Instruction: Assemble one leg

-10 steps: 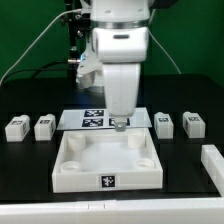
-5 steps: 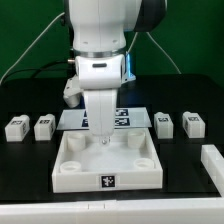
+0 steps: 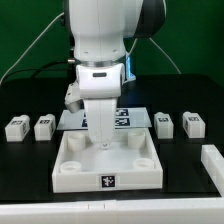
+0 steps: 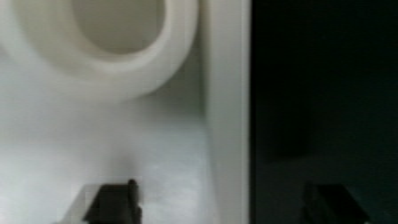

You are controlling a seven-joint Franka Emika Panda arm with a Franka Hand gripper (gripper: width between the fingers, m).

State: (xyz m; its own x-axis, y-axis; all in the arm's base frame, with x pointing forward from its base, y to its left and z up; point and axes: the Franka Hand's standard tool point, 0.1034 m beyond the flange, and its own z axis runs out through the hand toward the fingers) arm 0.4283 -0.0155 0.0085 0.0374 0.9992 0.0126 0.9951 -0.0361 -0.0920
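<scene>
Four small white legs lie on the black table, two at the exterior view's left (image 3: pixel 15 128) (image 3: pixel 43 127) and two at its right (image 3: pixel 164 124) (image 3: pixel 192 125). The large white square tray-like piece (image 3: pixel 140 172) with round corner sockets lies at centre front. My gripper (image 3: pixel 103 142) is low at the tray's back wall, near its middle, far from every leg. In the wrist view the gripper (image 4: pixel 226 205) is open and holds nothing. One finger (image 4: pixel 116 203) is over the tray (image 4: pixel 178 140), the other over the black table. A round socket (image 4: pixel 116 40) shows close by.
The marker board (image 3: pixel 125 118) lies behind the tray, partly hidden by the arm. Another white piece (image 3: pixel 212 164) lies at the exterior view's right edge. Cables hang behind the arm.
The arm has moved toward the exterior view's left and come down slightly, from right of the tray's back middle to its back middle. The legs and tray have not moved.
</scene>
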